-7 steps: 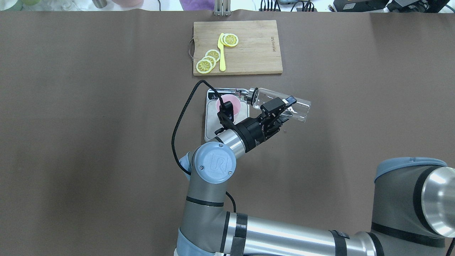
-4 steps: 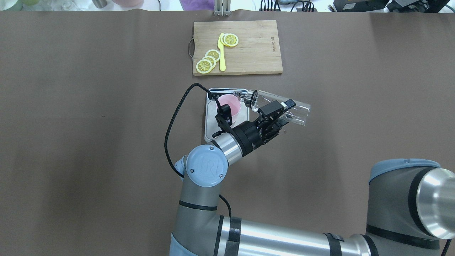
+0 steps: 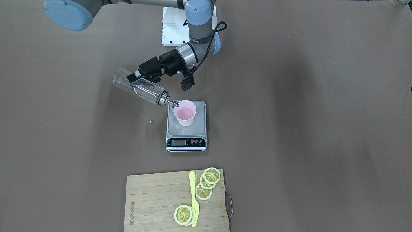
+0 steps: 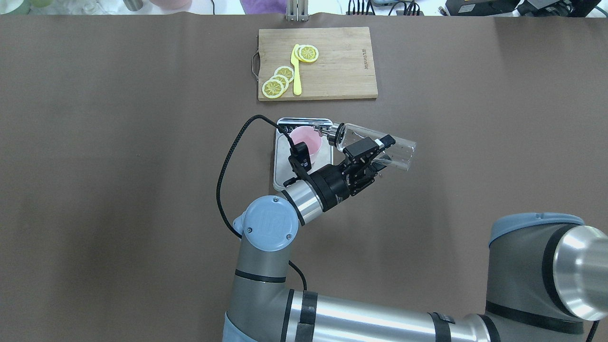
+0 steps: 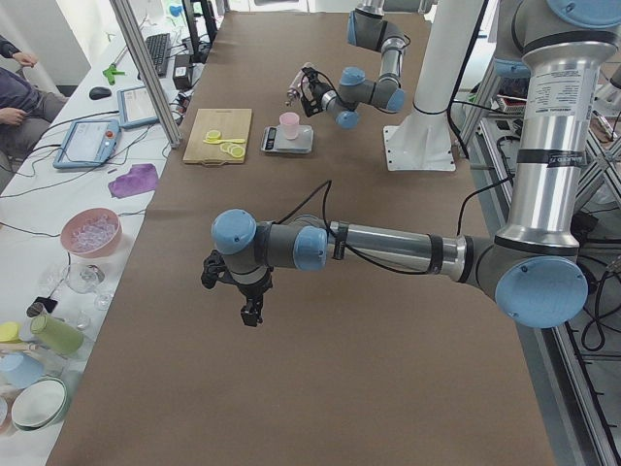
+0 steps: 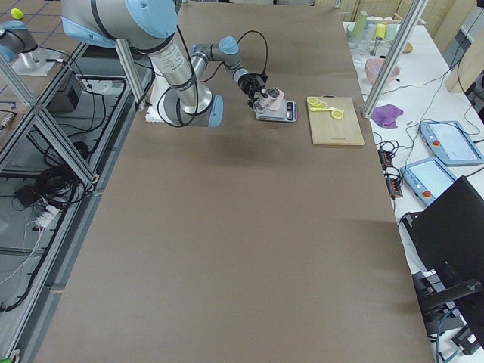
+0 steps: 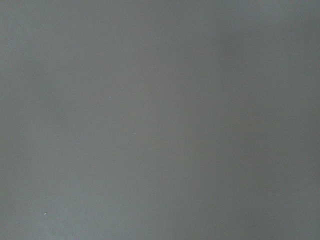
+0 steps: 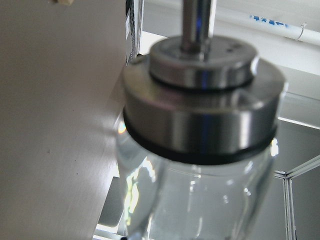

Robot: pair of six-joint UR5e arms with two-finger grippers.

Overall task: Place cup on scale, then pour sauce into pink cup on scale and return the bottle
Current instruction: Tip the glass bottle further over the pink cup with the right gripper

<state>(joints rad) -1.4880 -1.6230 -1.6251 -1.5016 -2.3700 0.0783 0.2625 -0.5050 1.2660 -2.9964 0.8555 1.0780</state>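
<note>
The pale pink cup (image 3: 184, 113) stands on the steel platform of the scale (image 3: 186, 130). It also shows in the overhead view (image 4: 306, 137), on the scale (image 4: 280, 166). My right gripper (image 4: 380, 153) is shut on the clear glass bottle (image 4: 387, 144) around its body. The bottle lies tilted, and its silver spout (image 3: 173, 103) is at the cup's rim. The right wrist view is filled by the bottle's metal cap (image 8: 200, 100). My left gripper (image 5: 209, 274) hovers over bare table far from the scale. I cannot tell whether it is open or shut.
A wooden cutting board (image 4: 332, 71) with lemon slices (image 4: 278, 81) and a yellow knife (image 4: 296, 71) lies beyond the scale. The brown table cover (image 4: 118, 142) stretches to both sides. The left wrist view shows only the table cover (image 7: 160, 120).
My right arm's elbow has swung left and back toward the robot. The wrist has turned a little with the bottle in it. The spout stays at the cup's rim.
</note>
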